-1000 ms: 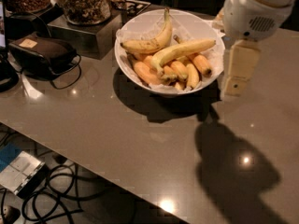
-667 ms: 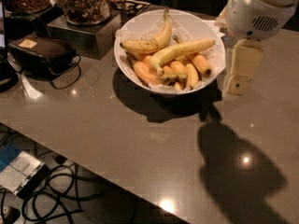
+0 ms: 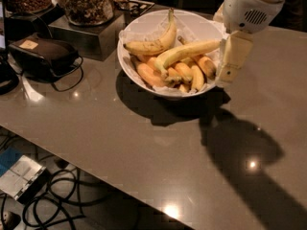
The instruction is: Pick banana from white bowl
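The white bowl (image 3: 130, 70), lined with crinkled white paper, stands on the grey table at top centre. The banana (image 3: 189, 51), long, nearly straight and pale greenish yellow, lies across the top of the pile with one end at the right rim. A more curved yellow banana (image 3: 154, 43) lies behind it, and short orange-yellow bananas (image 3: 183, 74) lie under it. My gripper (image 3: 226, 74) hangs from the white arm (image 3: 252, 8) at the bowl's right rim, just beside the long banana's right end, holding nothing that I can see.
Glass jars of snacks (image 3: 87, 3) stand on a metal box (image 3: 81, 32) at the back left. A black case (image 3: 44, 51) with a cable lies at the left. Cables (image 3: 72, 200) and a small device (image 3: 21, 176) lie on the floor below the table's front edge.
My gripper has moved left, from beside the bowl to its right rim. The bananas and bowl have not moved.
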Motion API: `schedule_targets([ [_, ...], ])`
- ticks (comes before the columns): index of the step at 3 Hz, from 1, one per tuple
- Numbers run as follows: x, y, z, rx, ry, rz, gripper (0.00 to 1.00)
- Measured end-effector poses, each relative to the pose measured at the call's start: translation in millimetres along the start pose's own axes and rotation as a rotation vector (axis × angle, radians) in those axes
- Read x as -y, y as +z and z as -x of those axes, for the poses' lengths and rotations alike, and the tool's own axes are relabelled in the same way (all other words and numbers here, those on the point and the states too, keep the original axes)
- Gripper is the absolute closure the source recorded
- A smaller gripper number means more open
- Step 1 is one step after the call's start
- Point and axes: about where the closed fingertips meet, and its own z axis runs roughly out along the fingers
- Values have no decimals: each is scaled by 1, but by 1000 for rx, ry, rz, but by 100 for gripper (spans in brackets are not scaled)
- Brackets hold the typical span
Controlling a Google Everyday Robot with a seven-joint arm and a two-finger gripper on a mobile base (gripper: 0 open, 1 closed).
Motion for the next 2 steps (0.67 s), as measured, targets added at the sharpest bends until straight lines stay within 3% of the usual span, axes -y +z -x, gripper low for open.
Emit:
schedule_targets([
  [2,6,3,4,-3,-31,-25,0],
])
